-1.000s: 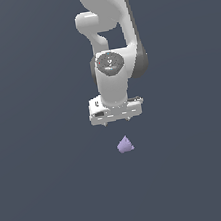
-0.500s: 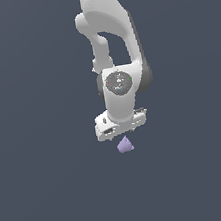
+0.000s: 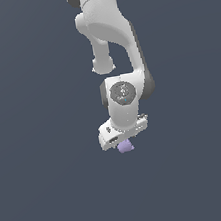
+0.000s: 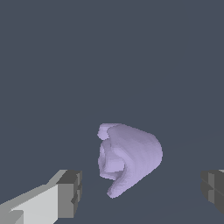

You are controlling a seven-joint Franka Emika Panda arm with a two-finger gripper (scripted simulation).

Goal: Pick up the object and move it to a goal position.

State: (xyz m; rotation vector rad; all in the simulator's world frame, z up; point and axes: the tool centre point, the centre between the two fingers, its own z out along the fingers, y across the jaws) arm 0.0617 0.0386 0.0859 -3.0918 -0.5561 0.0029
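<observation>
While the gripper [image 4: 140, 190] is spread wide with the little purple object [image 4: 129, 158] sitting between its fingers [image 4: 70, 192], nothing is grabbed yet, so squeezing, lifting and carrying are all left.

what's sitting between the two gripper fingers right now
The lavender object lies between the two fingers, with a bare gap on each side, so the gripper is open around it. The wrist view shows this; the exterior view hides it.
</observation>
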